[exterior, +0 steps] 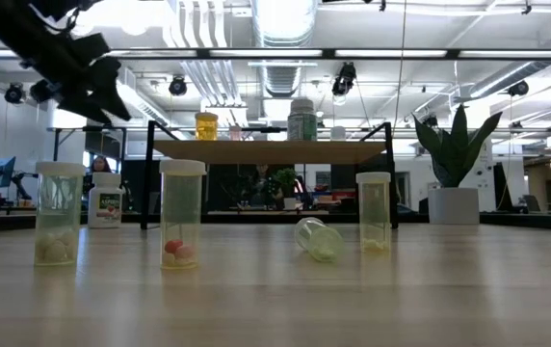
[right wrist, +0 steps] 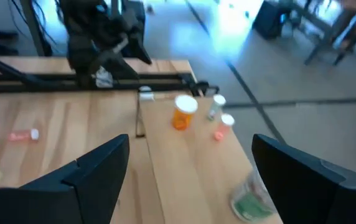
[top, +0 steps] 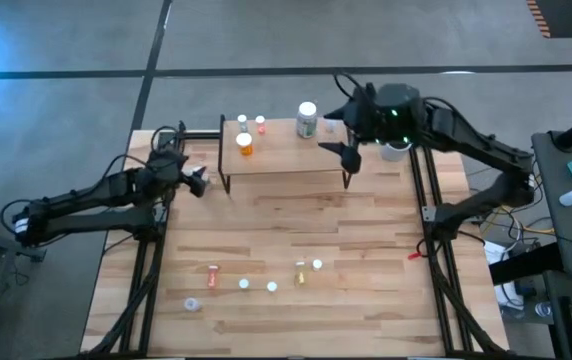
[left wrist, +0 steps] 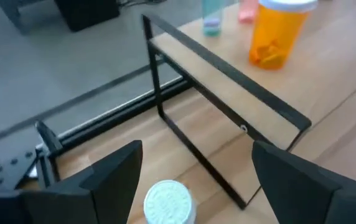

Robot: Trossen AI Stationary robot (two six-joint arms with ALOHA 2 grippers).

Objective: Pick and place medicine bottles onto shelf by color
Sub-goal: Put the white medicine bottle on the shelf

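The shelf (top: 286, 152) stands at the table's far middle. It bears an orange bottle (top: 244, 143), two small bottles (top: 251, 123) and a large white-capped bottle with a green label (top: 307, 119). My left gripper (top: 198, 180) is open just left of the shelf. It stands above a white-capped bottle (left wrist: 168, 202), which shows between its fingers in the left wrist view. This white bottle stands upright on the table (exterior: 107, 200). My right gripper (top: 348, 162) is open and empty over the shelf's right end.
Several small bottles stand or lie near the table's near edge (top: 266, 280); a pink one (top: 213, 270) and a clear one (top: 192, 304) lie down. A white pot with a green plant (exterior: 454, 183) stands right of the shelf. Bare planks lie between the shelf and these bottles.
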